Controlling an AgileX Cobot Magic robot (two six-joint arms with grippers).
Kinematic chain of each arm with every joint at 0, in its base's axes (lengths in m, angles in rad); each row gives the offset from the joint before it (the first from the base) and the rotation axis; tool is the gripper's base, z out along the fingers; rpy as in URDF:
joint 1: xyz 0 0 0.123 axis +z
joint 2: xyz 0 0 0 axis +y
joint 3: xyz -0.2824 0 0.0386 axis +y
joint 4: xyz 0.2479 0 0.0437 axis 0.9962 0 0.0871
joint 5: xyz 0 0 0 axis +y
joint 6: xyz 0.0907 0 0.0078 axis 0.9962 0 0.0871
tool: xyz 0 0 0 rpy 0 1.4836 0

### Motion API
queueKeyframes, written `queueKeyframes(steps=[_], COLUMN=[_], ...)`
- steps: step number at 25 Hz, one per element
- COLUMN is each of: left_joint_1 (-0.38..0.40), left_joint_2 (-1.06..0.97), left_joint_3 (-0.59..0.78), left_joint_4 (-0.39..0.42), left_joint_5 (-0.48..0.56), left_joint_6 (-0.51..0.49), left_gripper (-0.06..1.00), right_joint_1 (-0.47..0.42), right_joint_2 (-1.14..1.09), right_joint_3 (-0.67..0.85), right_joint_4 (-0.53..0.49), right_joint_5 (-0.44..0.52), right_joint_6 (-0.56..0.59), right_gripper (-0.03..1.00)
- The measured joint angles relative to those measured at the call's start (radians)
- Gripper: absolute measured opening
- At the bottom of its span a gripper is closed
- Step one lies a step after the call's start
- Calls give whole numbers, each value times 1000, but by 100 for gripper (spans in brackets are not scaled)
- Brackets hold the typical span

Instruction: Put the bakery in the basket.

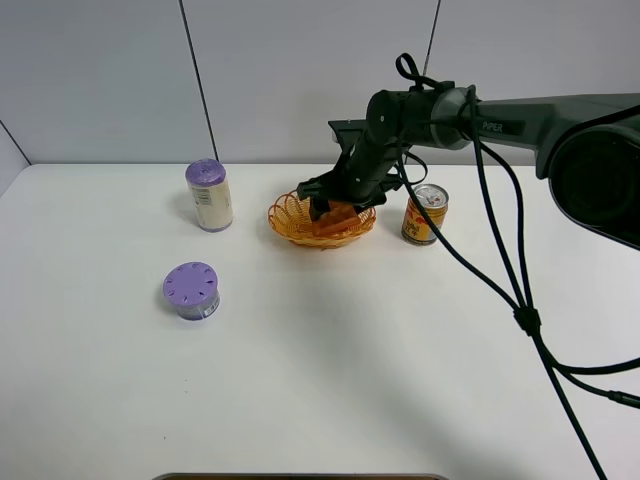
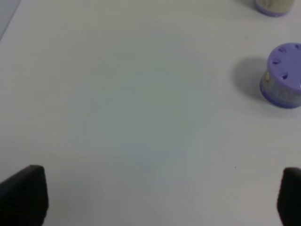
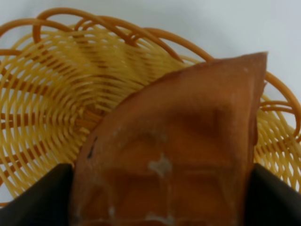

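The bakery (image 3: 188, 132) is an orange-brown waffle wedge with square dimples. My right gripper (image 3: 157, 200) is shut on it, with one dark finger against each side. It holds the wedge just over the inside of the orange-yellow woven basket (image 3: 61, 94). In the exterior high view the right gripper (image 1: 335, 207) is down in the basket (image 1: 290, 215) at the table's back middle, and the bakery (image 1: 340, 221) shows below it. My left gripper (image 2: 157, 207) is open and empty over bare table. It does not show in the exterior high view.
A red-and-gold drink can (image 1: 425, 213) stands just right of the basket. A tall purple-capped bottle (image 1: 209, 195) stands to the basket's left. A short round purple-lidded container (image 1: 191, 290) sits nearer the front left and also shows in the left wrist view (image 2: 283, 75).
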Motion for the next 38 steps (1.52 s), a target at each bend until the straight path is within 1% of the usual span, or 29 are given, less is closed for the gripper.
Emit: queueKeyframes(steps=[3,4,10,12,17,21,24,29,31,34,38], left_joint_1=[0,0,0,0,0,0,0,0,0,0,0], left_joint_2=[0,0,0,0,0,0,0,0,0,0,0], left_joint_3=[0,0,0,0,0,0,0,0,0,0,0], left_joint_4=[0,0,0,0,0,0,0,0,0,0,0], left_joint_5=[0,0,0,0,0,0,0,0,0,0,0], left_joint_6=[0,0,0,0,0,0,0,0,0,0,0], left_gripper=[99,99,99,99,99,99,99,99,99,99,99], right_joint_1=[0,0,0,0,0,0,0,0,0,1,1], right_joint_2=[0,0,0,-1,-40,-99,-158,-285,-344,-429,-567], right_joint_3=[0,0,-1,-13,-91,-173,-206,-212,-212,-211,-157], right_joint_4=[0,0,13,19,20,14,-16,-70,-96,-148,-197], right_joint_5=[-1,-1,1,23,142,270,363,507,527,529,529], right_joint_6=[0,0,0,0,0,7,27,33,44,71,103], right_gripper=[80,82,85,85,85,85,85,84,84,84,84])
